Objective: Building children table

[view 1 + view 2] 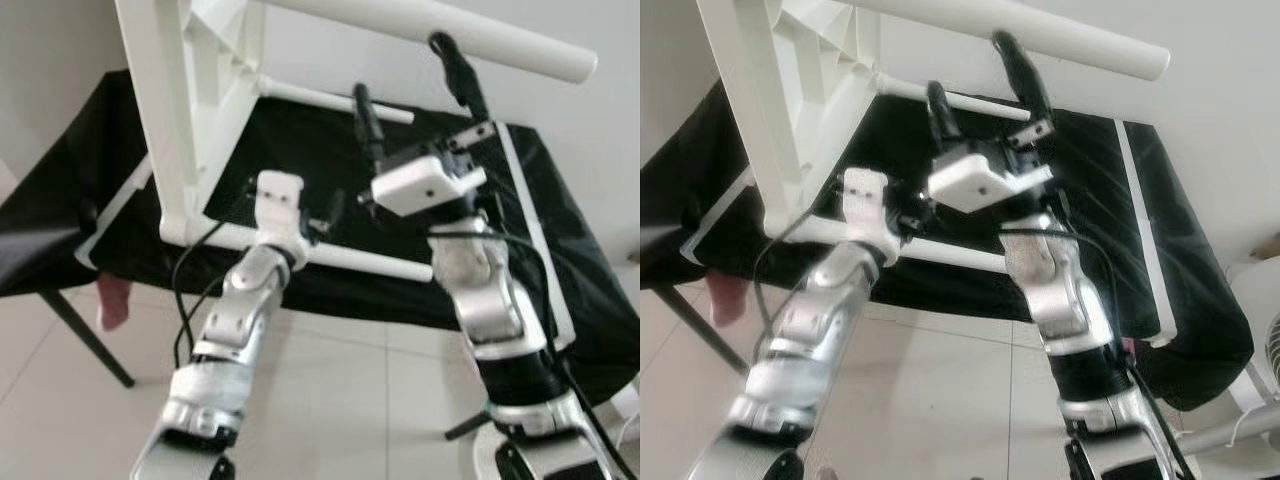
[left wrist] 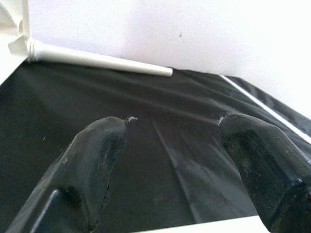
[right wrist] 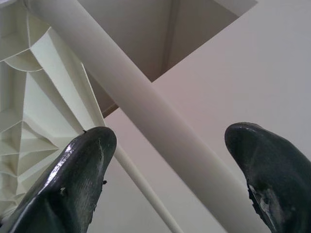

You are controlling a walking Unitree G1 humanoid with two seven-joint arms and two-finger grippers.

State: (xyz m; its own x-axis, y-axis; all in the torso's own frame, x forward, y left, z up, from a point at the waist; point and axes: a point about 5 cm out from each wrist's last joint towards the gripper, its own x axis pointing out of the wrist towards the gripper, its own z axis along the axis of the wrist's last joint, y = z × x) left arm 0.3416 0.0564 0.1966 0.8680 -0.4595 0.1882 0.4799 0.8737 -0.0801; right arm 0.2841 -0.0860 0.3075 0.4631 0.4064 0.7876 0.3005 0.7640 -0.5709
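Left eye view: a white children's table (image 1: pixel 190 110) lies tipped on a black-draped table (image 1: pixel 560 250), legs jutting sideways; the right claw (image 1: pixel 410 85) rises, fingers apart, below the upper leg (image 1: pixel 450 30).

Left wrist view: the left claw (image 2: pixel 172 145) hangs apart over black cloth.

Right wrist view: spread fingers (image 3: pixel 77 174) frame the leg.
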